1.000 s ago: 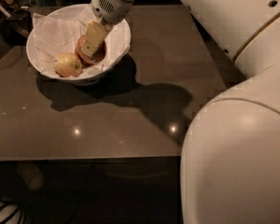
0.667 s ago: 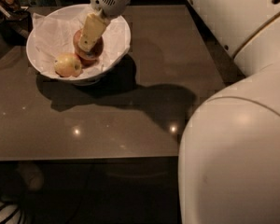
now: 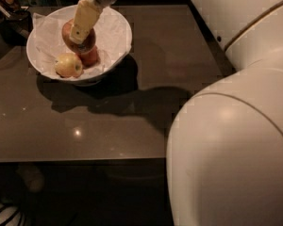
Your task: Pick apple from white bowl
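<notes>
My one camera view looks down on a dark brown table [image 3: 132, 126]. The bowl [image 3: 124, 29], white and glossy, stands at its far left. Crumpled white paper [image 3: 112, 41] lines it. I count three fruits inside. A yellow apple [image 3: 68, 65] lies at the near left, and a red fruit [image 3: 91, 57] touches its right side. A red apple [image 3: 65, 35] sits above both. The gripper [image 3: 78, 36] comes down into the bowl from the top edge. One pale yellow finger [image 3: 86, 15] lies across the red apple, and the gripper is clenched on it. The robot's large white arm [image 3: 236, 149] fills the right side. Dark clutter [image 3: 9, 8] beyond the bowl is too dim for me to identify.
</notes>
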